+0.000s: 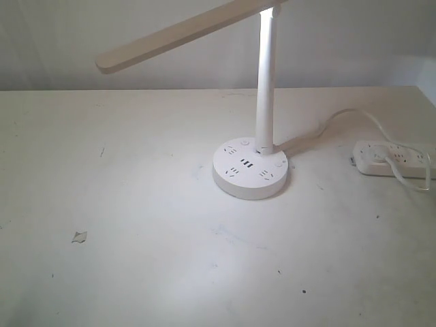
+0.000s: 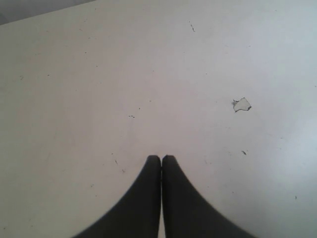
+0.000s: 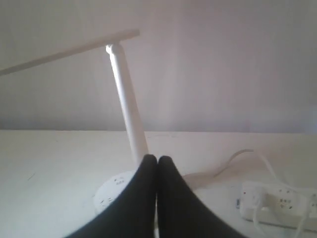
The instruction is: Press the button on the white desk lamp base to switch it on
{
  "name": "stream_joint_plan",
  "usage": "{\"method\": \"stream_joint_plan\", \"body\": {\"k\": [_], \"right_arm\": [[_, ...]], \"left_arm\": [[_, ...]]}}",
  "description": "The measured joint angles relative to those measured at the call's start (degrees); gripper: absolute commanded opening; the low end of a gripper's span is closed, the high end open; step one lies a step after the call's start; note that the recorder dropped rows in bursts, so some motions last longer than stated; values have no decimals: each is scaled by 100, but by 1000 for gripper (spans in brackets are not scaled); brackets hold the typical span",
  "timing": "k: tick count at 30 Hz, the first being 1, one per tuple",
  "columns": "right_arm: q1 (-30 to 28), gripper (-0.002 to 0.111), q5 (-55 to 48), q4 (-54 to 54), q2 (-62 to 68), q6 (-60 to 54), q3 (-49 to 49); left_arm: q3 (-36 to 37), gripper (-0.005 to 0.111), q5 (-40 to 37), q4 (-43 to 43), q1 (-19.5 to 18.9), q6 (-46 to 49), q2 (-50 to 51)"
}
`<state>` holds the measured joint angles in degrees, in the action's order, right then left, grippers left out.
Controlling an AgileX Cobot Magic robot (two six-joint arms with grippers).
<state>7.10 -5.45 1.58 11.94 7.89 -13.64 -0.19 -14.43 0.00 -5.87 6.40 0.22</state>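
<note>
The white desk lamp with a long flat bar head (image 1: 265, 82) stood on the pale tabletop (image 1: 136, 204) on its thick round white lamp base (image 1: 250, 170). The black right gripper (image 3: 157, 158), jaws pressed together and holding nothing, pointed at that base, probably so the joined tips could serve as one poking point. The black left gripper (image 2: 161, 158), likewise closed and empty, hung over bare table well left of the base, near a small grey scrap (image 2: 241, 104). The base's sockets looked empty. Right of the base, the oblong white power strip (image 1: 395, 158) held a plugged-in white cord (image 1: 327, 129).
</note>
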Motion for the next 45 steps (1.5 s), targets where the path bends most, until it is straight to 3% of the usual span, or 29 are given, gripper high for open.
{"method": "stream_joint_plan", "body": {"k": [8, 11, 37, 45], "right_arm": [[-1290, 0, 0, 0, -516, 0, 0], [-1526, 0, 0, 0, -913, 0, 0], [-1582, 0, 111, 0, -1156, 0, 23], [-1602, 0, -61, 0, -1168, 0, 1236]], "left_arm": [[0, 0, 0, 0, 0, 0, 0], [0, 0, 0, 0, 0, 0, 0], [0, 0, 0, 0, 0, 0, 0], [0, 0, 0, 0, 0, 0, 0]]}}
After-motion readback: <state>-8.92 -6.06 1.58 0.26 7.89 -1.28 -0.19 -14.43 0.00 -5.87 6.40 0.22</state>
